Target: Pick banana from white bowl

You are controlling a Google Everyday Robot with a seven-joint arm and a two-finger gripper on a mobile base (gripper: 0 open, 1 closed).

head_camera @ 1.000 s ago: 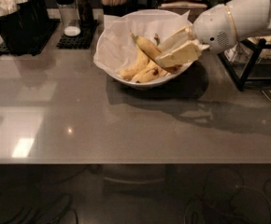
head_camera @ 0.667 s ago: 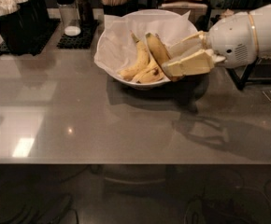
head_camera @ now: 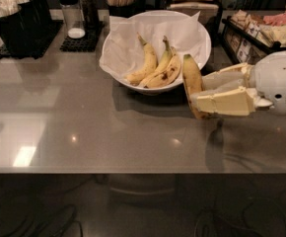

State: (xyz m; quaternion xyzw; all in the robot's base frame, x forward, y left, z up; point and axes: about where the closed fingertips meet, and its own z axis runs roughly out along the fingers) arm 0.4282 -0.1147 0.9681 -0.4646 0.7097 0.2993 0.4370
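Holding the banana across its middle, the gripper reached in from the right edge of the tabletop, its jaws clenched on the fruit from both sides. The banana stood nearly upright, dark tip upward, its lower end showing below the jaws. It was outside the white bowl, just beside the rim on the side facing the right edge. A shadow on the grey surface beneath suggested that it hung clear of the tabletop rather than resting on it. Three other bananas lay together on the crinkled paper inside the bowl, which sat toward the far edge, about midway along it. By my reading the pick itself was all but done, and the step in hand was carrying the fruit clear. Doing that well would call for an even clamp, firm enough that the long banana could not swing about the grip, yet not so hard as to bruise the soft skin. The move should have gone slowly, up and away from the bowl's rim. It should also have kept off the tray of packets at the far right corner.
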